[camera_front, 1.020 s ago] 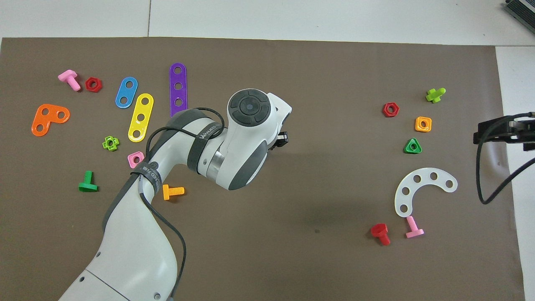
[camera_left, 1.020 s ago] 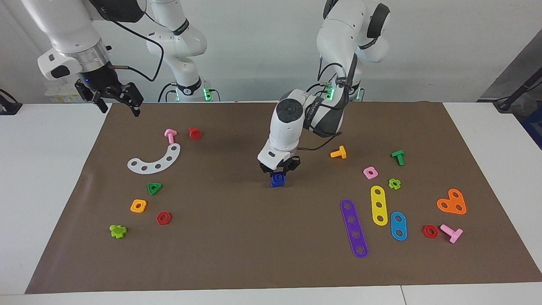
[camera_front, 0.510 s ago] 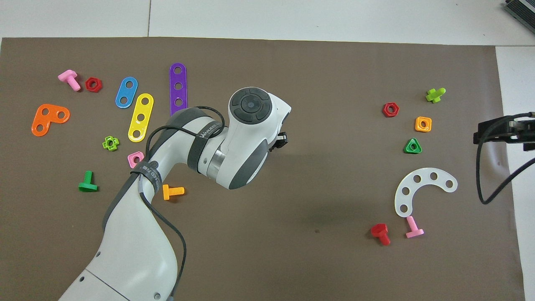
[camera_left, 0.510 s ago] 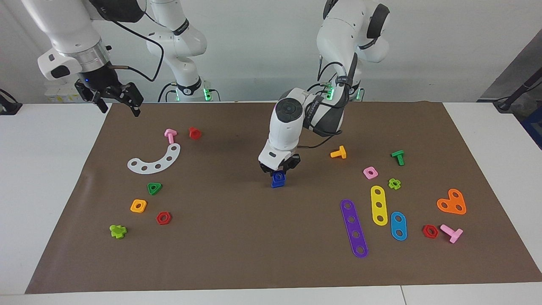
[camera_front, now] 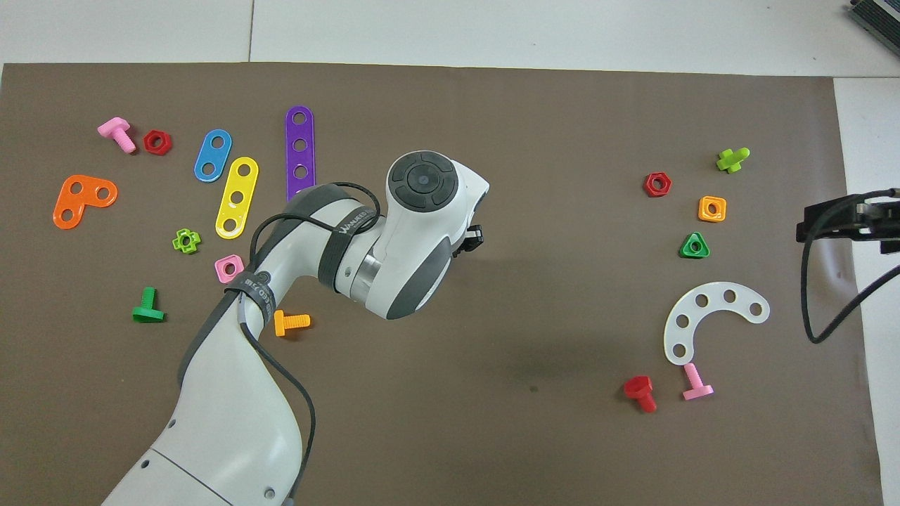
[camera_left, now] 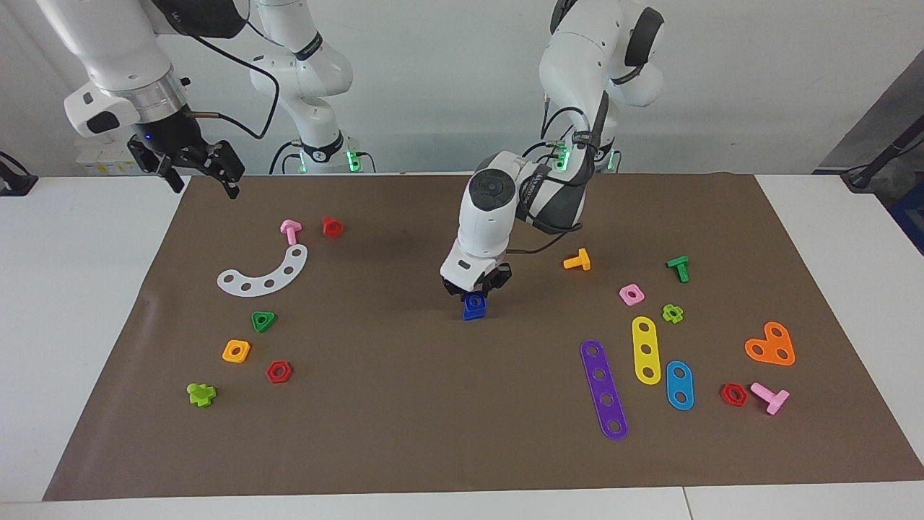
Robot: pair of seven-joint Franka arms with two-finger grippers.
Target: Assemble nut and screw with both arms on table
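Blue nut and screw look already stacked mid-surface under the left gripper, grip state unclear, while the right gripper waits open, tightening perhaps remaining.

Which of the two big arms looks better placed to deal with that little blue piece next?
The left: the left gripper is right down at the blue piece mid-mat, while the right gripper waits raised at the mat's edge.
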